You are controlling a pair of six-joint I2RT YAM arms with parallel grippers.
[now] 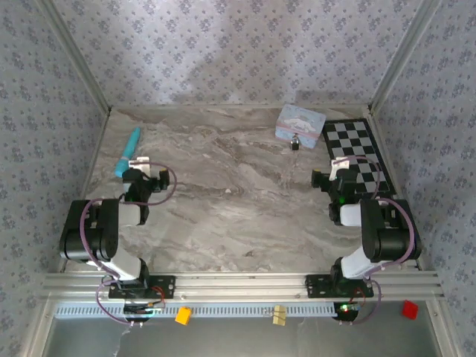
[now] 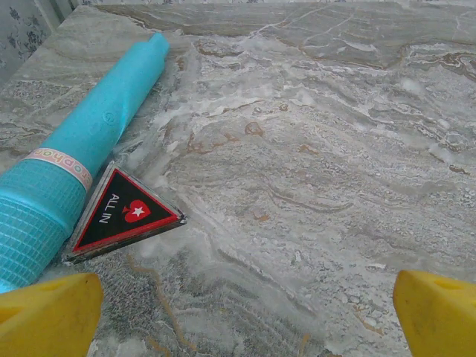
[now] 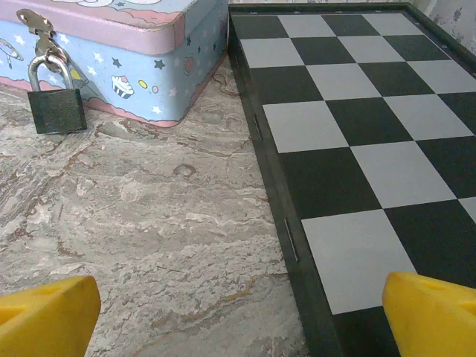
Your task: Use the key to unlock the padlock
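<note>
I see padlock (image 3: 56,111) hanging on tin (image 3: 141,44) hasp, 1 o'clock on tabletop (image 1: 223,193). Chessboard (image 3: 357,134) at tin's 3 o'clock. Left end effector (image 2: 244,316) and right end effector (image 3: 242,316) both spread wide, empty. Tube (image 2: 89,134) at 11 o'clock.

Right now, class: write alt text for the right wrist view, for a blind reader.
A small dark padlock hangs from the hasp of a pastel tin, upper left, on a marbled table. A checkerboard lies right; the right gripper stands open below.
</note>
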